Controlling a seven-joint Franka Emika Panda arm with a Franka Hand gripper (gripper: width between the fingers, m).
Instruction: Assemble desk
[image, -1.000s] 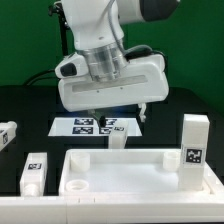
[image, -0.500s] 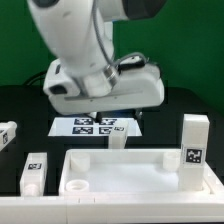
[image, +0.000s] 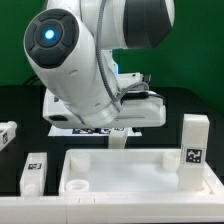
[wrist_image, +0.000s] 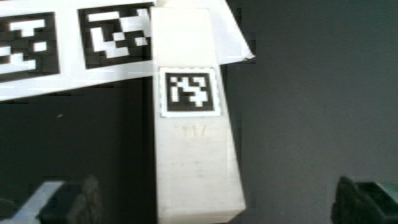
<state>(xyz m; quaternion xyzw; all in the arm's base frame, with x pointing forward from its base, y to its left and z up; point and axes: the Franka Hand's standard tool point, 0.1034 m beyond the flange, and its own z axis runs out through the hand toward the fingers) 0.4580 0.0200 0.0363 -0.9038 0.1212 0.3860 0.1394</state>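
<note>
The white rimmed tabletop (image: 130, 172) lies at the front of the black table. One white tagged leg (image: 119, 141) lies by the marker board, directly under my hand. In the wrist view this leg (wrist_image: 192, 140) runs lengthwise between my fingertips, tag facing up. My gripper (wrist_image: 210, 205) is open, with one dark finger (wrist_image: 54, 200) on each side of the leg's end and not touching it. Another leg (image: 193, 150) stands upright at the tabletop's right end. A third leg (image: 34, 172) is at the exterior view's left, and a fourth (image: 6, 135) is at the far left edge.
The marker board (wrist_image: 80, 45) lies flat under the far end of the leg between my fingers. In the exterior view the marker board (image: 70, 129) is mostly hidden by my arm. A green wall stands behind the table.
My arm has swung toward the camera and my hand has come down lower over the leg by the marker board. The furniture parts have not moved.
</note>
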